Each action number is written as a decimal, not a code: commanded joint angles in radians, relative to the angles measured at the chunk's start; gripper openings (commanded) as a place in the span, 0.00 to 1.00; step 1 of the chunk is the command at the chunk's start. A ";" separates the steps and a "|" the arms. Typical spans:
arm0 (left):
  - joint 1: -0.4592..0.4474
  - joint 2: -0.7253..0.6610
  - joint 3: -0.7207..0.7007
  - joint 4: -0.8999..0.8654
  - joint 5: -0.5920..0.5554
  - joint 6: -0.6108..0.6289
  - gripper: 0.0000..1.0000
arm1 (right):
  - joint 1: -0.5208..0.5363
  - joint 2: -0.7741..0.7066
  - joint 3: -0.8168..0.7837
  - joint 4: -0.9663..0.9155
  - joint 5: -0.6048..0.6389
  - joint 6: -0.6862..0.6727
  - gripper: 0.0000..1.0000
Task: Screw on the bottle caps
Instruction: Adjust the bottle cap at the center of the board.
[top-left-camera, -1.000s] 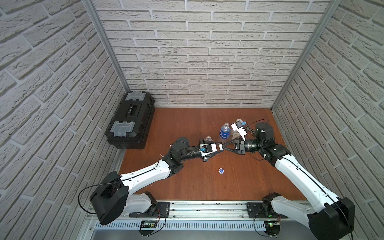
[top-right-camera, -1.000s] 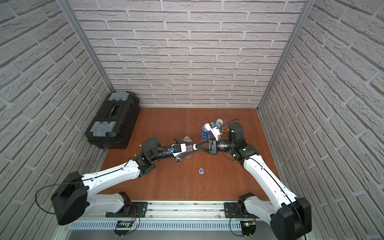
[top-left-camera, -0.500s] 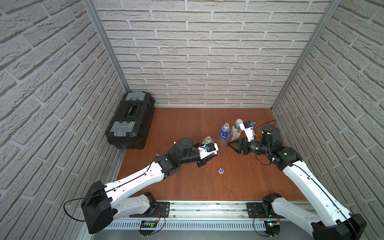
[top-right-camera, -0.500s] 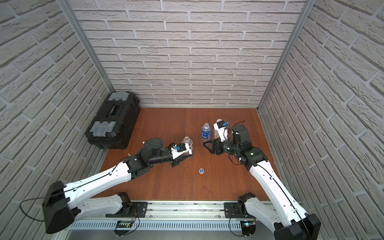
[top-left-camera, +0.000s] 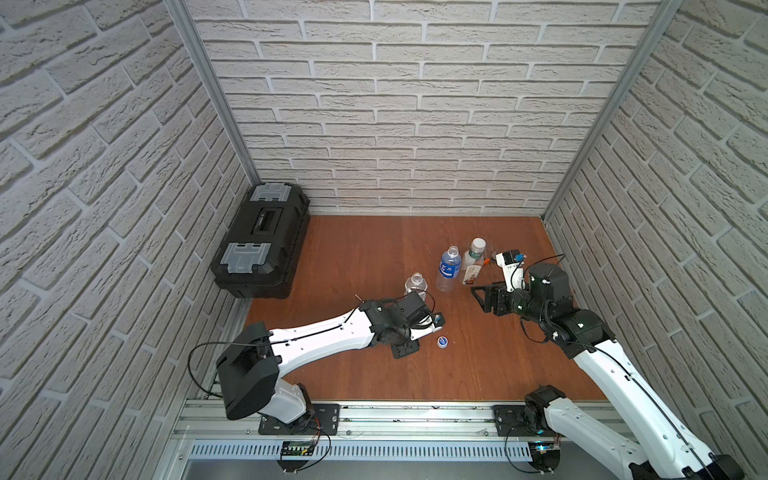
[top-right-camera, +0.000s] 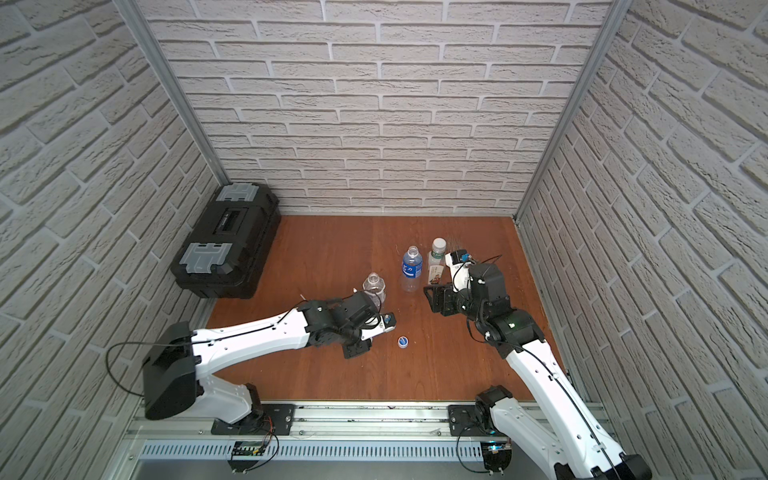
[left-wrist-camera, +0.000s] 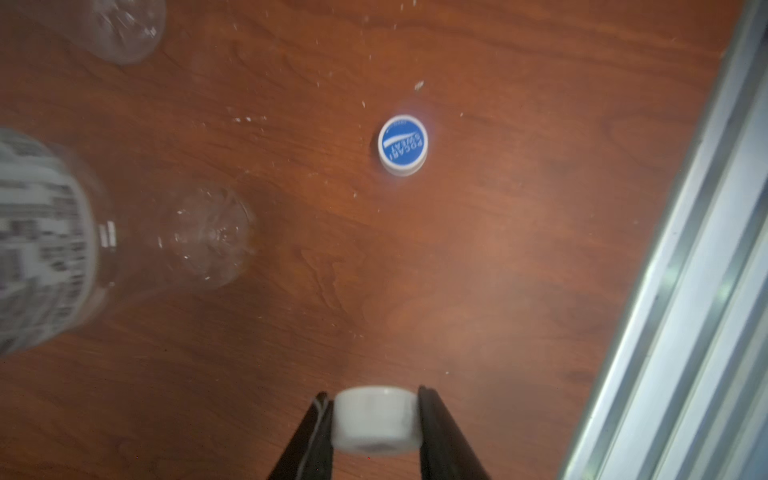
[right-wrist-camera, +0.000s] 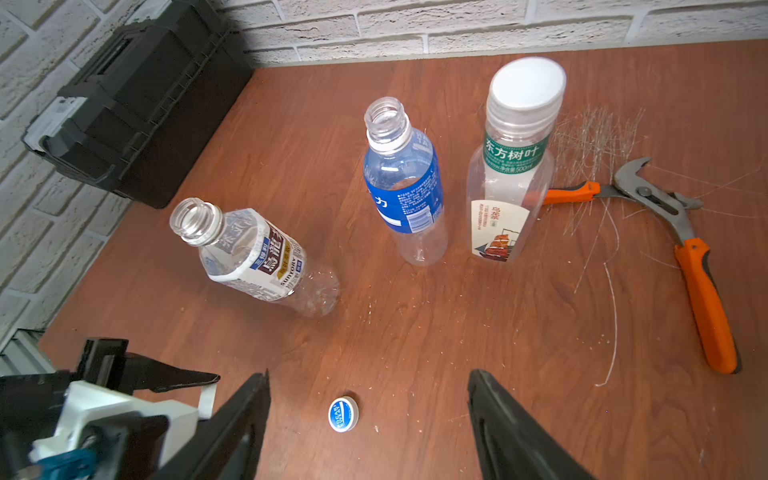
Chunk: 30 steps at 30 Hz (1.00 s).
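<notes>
The left gripper (left-wrist-camera: 374, 419) pinches a white cap (left-wrist-camera: 375, 420); the right gripper (right-wrist-camera: 369, 374) is spread wide, holding nothing. Three bottles (right-wrist-camera: 403, 187), three caps (right-wrist-camera: 343, 414).

You get soft, even light from above; the left wrist view is your blurry one.
In both top views the brick walls (top-left-camera: 415, 124) bow toward the edges and the arms (top-left-camera: 324, 332) cast faint shadows on the table (top-left-camera: 361, 266). In the left wrist view the white-labelled bottle (left-wrist-camera: 37, 249) smears out of focus, the small white cap (left-wrist-camera: 376, 419) is soft, the blue cap (left-wrist-camera: 402, 143) reads crisp, and the rail (left-wrist-camera: 685, 291) past the table's edge glares pale. Your right wrist view is bright and sharp.
</notes>
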 joint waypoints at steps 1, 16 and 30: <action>-0.007 0.080 0.049 -0.061 -0.024 -0.022 0.36 | 0.000 -0.013 -0.005 0.019 0.045 -0.011 0.82; -0.014 0.317 0.139 -0.088 0.053 -0.007 0.40 | 0.001 -0.027 -0.026 0.003 0.058 -0.020 0.83; -0.032 0.043 0.080 0.055 -0.013 -0.034 0.71 | 0.007 -0.043 -0.039 -0.033 -0.074 -0.091 0.86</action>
